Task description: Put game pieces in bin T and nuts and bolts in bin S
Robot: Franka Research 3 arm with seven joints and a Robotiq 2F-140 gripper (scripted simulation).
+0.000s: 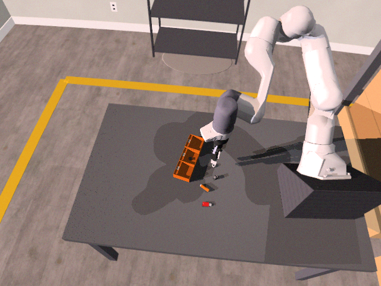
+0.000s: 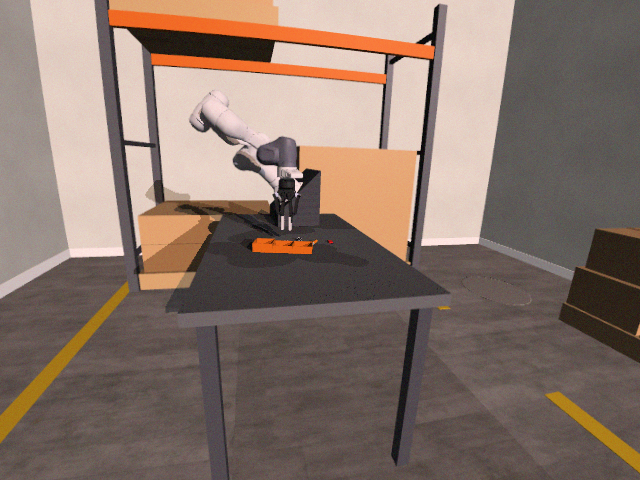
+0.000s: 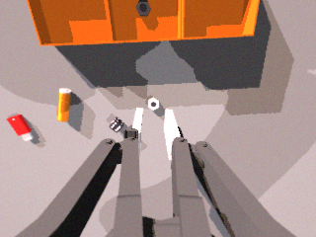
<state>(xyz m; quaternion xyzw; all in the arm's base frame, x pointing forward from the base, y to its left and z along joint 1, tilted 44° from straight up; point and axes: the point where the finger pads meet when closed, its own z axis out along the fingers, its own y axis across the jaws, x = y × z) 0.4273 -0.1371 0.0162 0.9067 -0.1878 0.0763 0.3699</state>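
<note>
An orange three-compartment bin block (image 1: 182, 177) (image 2: 281, 249) (image 3: 148, 39) stands on the table; its letters are unreadable. A dark bolt or nut (image 1: 190, 158) (image 3: 143, 8) is in the middle compartment. A white nut (image 1: 213, 165) (image 3: 153, 104) lies on the table beside the bins. A black-and-white die (image 1: 215, 177) (image 3: 117, 124) lies near it. My gripper (image 1: 216, 159) (image 2: 286, 228) (image 3: 153, 118) points down above the table by the nut, its fingers parted by a narrow gap with nothing between them.
An orange cylinder with a white end (image 1: 204, 187) (image 3: 64, 106) lies beyond the die. A red stick with a pale tip (image 1: 206, 204) (image 2: 329, 241) (image 3: 20, 124) lies farther out. The arm's dark pedestal (image 1: 332, 199) stands at one end of the table.
</note>
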